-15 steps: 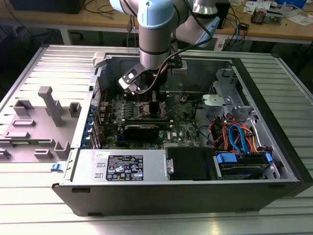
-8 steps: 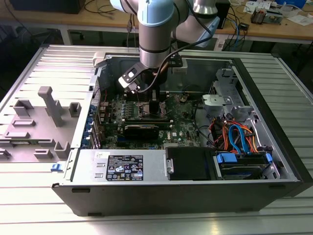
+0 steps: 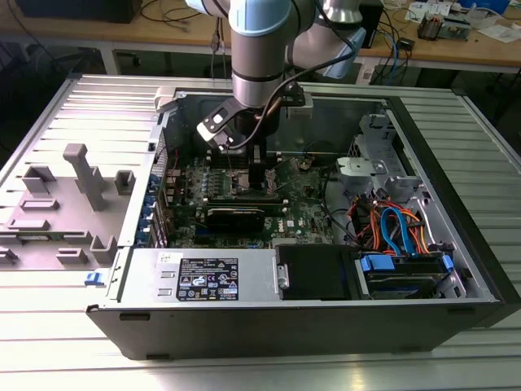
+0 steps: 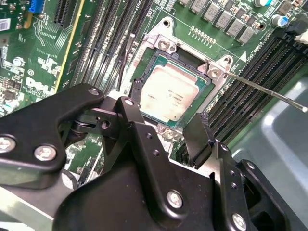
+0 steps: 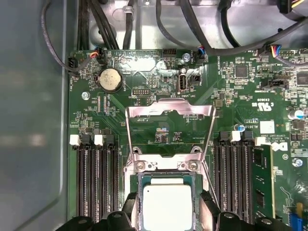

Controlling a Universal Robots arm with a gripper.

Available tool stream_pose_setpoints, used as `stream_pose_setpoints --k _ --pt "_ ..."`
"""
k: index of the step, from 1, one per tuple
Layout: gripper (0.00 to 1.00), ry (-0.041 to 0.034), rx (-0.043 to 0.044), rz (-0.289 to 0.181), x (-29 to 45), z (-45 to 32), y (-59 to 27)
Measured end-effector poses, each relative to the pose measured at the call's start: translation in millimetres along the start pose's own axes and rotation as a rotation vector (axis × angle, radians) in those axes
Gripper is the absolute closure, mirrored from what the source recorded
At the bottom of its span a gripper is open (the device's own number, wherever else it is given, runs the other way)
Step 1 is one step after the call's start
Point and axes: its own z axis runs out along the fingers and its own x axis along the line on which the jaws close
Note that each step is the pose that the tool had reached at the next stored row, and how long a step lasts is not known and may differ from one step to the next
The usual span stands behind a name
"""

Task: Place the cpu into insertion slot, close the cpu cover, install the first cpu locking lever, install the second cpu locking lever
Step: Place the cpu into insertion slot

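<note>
The gripper point(image 4: 162, 115) hangs right over the insertion slot point(image 5: 166, 166), fingers still gripping the cpu. The cpu point(image 4: 168, 94) sits in the slot (placement looks done imo). Beyond the slot the cpu cover point(image 5: 192, 109) stands flipped open, so closing it needs a push on its top edge.

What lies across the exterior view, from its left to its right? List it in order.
Grey upright post → pincer → blue and orange cables → case's right wall → ribbed metal table.
</note>
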Motion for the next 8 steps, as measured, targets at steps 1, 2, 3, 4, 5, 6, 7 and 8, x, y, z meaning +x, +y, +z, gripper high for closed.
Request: stream_pose_setpoints --k 1,2,3,4,5,6,7,8 --pt "0.40 -0.0006 -0.0001 0.000 0.0 -2.0 0.1" --pt "0.53 -0.0012 0.0000 0.000 -0.1 -3.5 0.1" --pt "0.53 -0.0013 0.0000 0.000 -0.1 -4.3 0.2" --pt "0.58 -0.0015 -0.0001 0.000 -0.1 -5.0 0.2" --pt "0.65 -0.0016 -0.0001 0.000 -0.2 -5.7 0.2" --pt "0.71 -0.0016 -0.0001 0.000 -0.2 -6.3 0.3" --pt "0.76 -0.0017 -0.0001 0.000 -0.2 -6.9 0.3" --pt "0.76 -0.0017 -0.0001 0.000 -0.2 -7.6 0.3"
